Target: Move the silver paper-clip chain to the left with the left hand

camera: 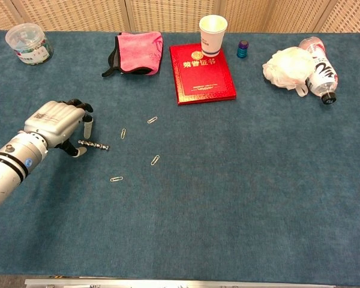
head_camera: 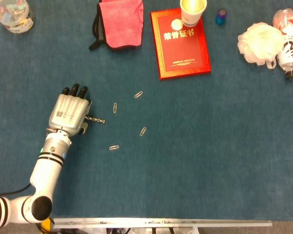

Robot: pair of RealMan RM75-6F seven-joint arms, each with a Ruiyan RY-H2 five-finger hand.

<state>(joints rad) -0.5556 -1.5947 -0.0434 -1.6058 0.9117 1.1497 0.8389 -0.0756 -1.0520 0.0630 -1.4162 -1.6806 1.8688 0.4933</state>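
1. Left hand point(camera: 55, 123): palm down at the counter's point(camera: 240, 198) left side, fingers curled over the chain's near end; whether they grip it cannot be told.
2. Silver paper-clip chain point(camera: 96, 144): flat on the counter, its free end trailing right of the hand, placed for a leftward drag.
3. Right hand: not visible.

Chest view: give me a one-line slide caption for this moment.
Left hand curls over the near end of the silver paper-clip chain on the blue table, loose paper clips scattered alongside.
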